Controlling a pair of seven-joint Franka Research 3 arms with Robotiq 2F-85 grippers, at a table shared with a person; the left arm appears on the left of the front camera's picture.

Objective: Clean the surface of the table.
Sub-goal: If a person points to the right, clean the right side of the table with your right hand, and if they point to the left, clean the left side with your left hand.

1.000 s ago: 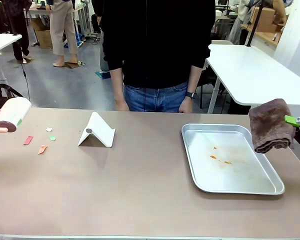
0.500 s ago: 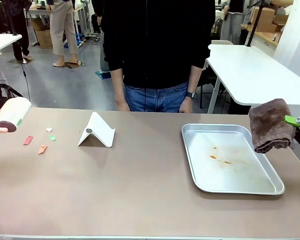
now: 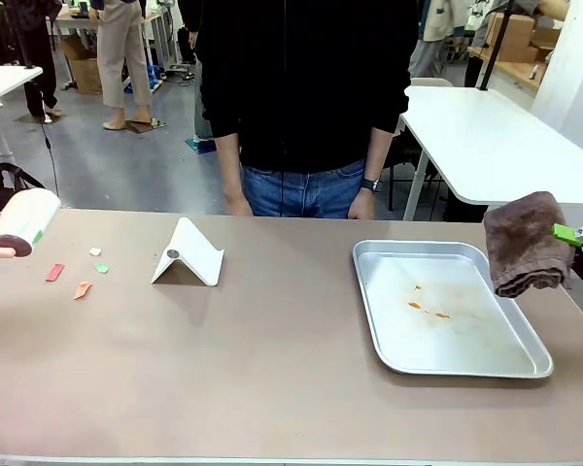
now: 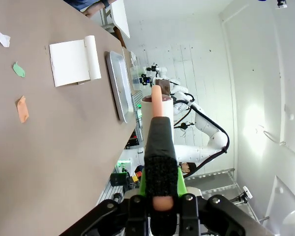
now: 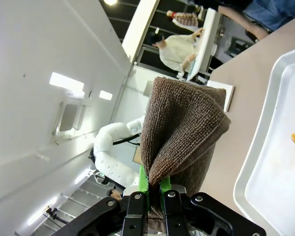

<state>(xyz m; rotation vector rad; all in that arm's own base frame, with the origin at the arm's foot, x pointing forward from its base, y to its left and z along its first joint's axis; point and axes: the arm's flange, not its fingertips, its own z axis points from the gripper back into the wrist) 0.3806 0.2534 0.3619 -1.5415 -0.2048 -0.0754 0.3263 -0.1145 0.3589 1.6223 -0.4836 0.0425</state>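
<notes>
The left end effector [image 4: 160,183] is closed on the pink handle of a white lint roller [image 3: 19,218], which is held at the left edge of the large brownish-tan matte desk [image 3: 272,359], above its far corner. The right end effector [image 5: 155,189] is closed on a folded brown terry towel [image 3: 525,243]; the towel is hung in the air at the right edge, just beside the right rim of the shiny silver rectangular tray [image 3: 369,291].

Compared with one second ago, no change is seen on the desk: both tools are kept at the same places, and only people in the far background have moved.

Small paper scraps, red [image 3: 54,272], orange [image 3: 83,289], green [image 3: 101,268] and white [image 3: 95,251], are lying near the roller. A white folded card stand [image 3: 188,254] is set to the right of them. A few orange crumbs [image 3: 428,309] are seen inside the tray. The desk is occupied by the tray at the right side; a wide bare area is left between the stand and the tray and along the near edge. A person in a black top [image 3: 306,97] is standing close to the far edge.
</notes>
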